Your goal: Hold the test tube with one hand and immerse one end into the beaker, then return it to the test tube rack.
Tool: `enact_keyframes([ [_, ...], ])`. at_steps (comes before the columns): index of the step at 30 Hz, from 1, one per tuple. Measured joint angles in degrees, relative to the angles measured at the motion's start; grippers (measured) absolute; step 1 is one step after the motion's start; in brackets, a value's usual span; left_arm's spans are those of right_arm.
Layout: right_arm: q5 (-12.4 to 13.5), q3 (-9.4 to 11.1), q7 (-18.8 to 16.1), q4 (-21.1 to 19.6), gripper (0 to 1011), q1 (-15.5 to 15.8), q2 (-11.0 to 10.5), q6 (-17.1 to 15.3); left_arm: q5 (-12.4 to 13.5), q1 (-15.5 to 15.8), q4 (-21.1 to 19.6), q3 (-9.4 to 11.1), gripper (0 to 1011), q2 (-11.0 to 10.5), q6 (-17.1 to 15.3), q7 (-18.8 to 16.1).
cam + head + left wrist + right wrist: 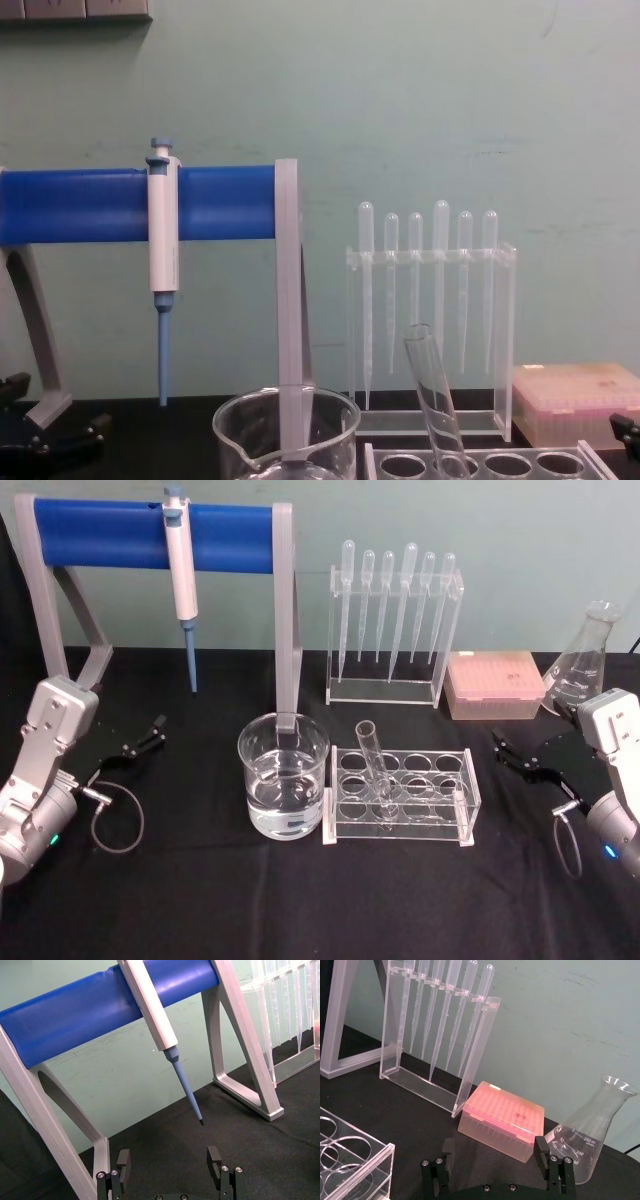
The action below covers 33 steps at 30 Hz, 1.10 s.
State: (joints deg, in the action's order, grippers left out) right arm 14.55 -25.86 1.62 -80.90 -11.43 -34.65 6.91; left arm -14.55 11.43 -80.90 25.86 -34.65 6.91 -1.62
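**Bench layout, both arms idle.** The test tube (378, 770) stands in the clear rack (470, 792) at the middle of the black table. Its rounded bottom sits in one of the round holes towards the rack's left end. It is tilted, with its open rim tipped towards the beaker (250, 748). The beaker is just beside the rack on the left and is partly filled with clear liquid.

The left gripper (143, 740) hovers low over the table, well to the left of the beaker. Its two fingers (122, 1160) are spread apart with nothing between them. It points towards the blue-barred stand (100, 535), where a white-and-blue pipettor (185, 575) hangs.

The right gripper (512, 752) sits near the right end of the rack but apart from it. Its fingers (541, 1147) are likewise parted and empty. It faces the pink tip box (495, 685) and the glass flask (585, 660).

The tube lies between the two grippers, nearer the right one, and neither touches it.

Behind the rack, six thin plastic pipettes (390, 610) hang in their own clear holder.

In the chest view, the tube (432, 400) rises slanted from the rack, with the beaker rim (285, 402) to its left.
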Motion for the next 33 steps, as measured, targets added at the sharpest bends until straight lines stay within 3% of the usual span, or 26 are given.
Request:
enact_keyframes([
  [11,-0.18,0.71,0.32,-0.91,1000,0.93,-0.42,0.2,0.0,0.0,0.0,0.0,1000,0.0,0.0,0.0],
  [22,0.72,5.92,1.38,-11.23,1002,12.25,-5.68,2.91,0.0,0.0,0.0,0.0,1000,0.0,0.0,0.0],
  [27,1.93,5.64,-4.28,-16.7,1002,16.19,-9.13,3.76,0.0,0.0,0.0,0.0,1000,0.0,0.0,0.0],
  [33,3.84,2.73,-14.38,-19.6,1002,15.4,-10.66,4.46,0.0,0.0,0.0,0.0,1000,0.0,0.0,0.0],
])
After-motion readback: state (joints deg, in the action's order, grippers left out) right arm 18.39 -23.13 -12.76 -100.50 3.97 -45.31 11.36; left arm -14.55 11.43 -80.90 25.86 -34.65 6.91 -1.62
